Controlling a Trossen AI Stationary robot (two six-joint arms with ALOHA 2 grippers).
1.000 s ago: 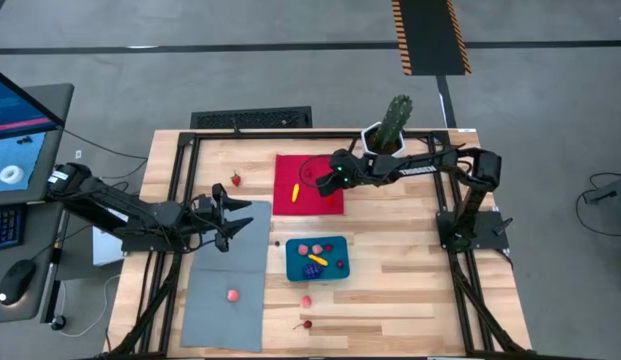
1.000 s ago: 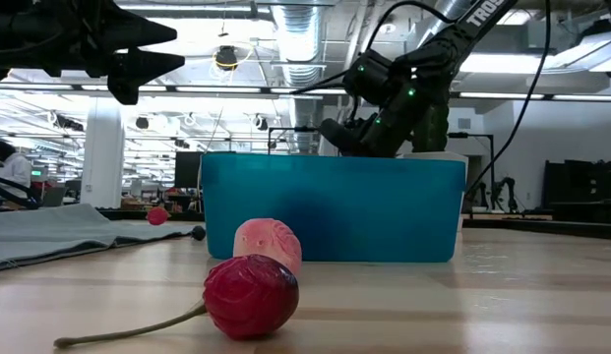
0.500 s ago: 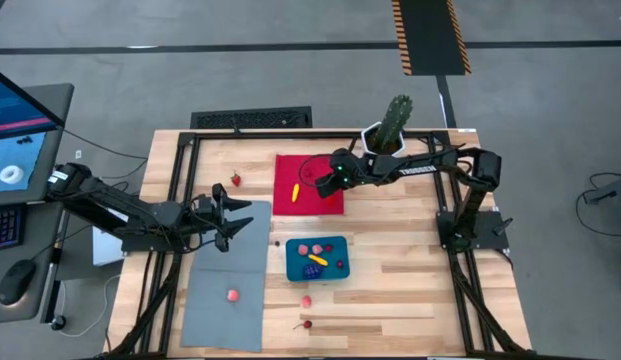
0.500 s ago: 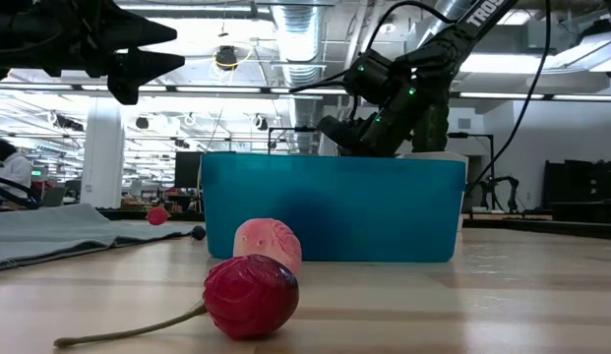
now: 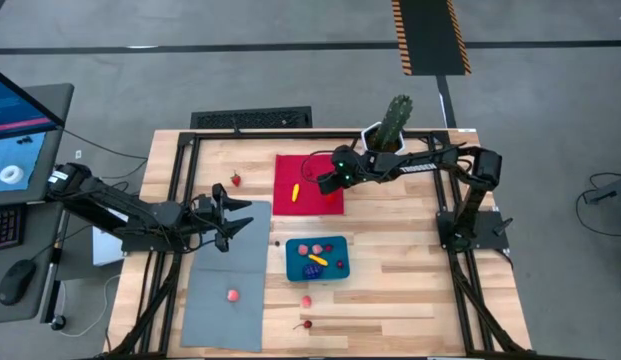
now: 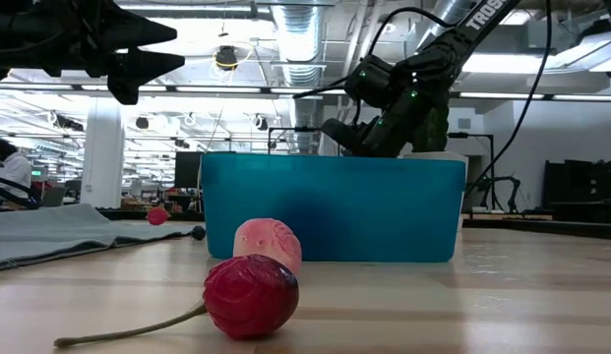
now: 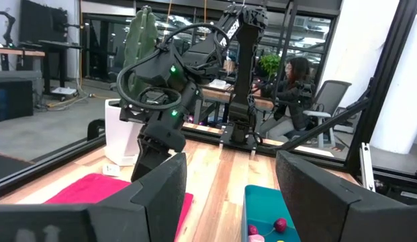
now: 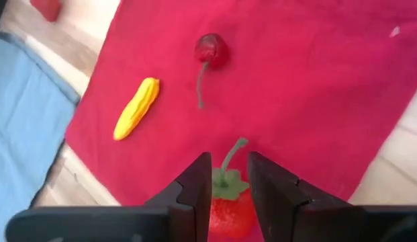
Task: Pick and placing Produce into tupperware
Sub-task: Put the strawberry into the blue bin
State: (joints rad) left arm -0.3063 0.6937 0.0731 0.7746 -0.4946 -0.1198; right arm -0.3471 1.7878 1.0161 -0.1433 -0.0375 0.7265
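My right gripper (image 8: pixel 227 180) hangs over the red cloth (image 5: pixel 308 185) and is part open over a red strawberry (image 8: pixel 229 210) with a green cap. A yellow banana-like piece (image 8: pixel 136 107) and a cherry (image 8: pixel 211 48) lie on the cloth below it. The teal tupperware (image 5: pixel 317 258) sits on the table nearer the near edge and holds several pieces. My left gripper (image 7: pixel 228 195) waits open above the grey mat (image 5: pixel 228 270). A pink piece (image 5: pixel 232 295) lies on that mat. My right gripper is over the strawberry, not holding it. The fingers come from above, slanting toward the table's left. The cap and stem (image 8: pixel 234 151) stick out past the fingertips. The berry rests on the red cloth.
A strawberry (image 5: pixel 235 180) lies on the bare wood left of the cloth. A pink piece (image 6: pixel 268 244) and a stemmed cherry (image 6: pixel 251 295) lie near the table's near edge in front of the tupperware (image 6: pixel 330 206). The cactus in its white pot (image 5: pixel 393 125) stands at the far edge.
My right gripper has kept its height over the red cloth, still part open over the strawberry.
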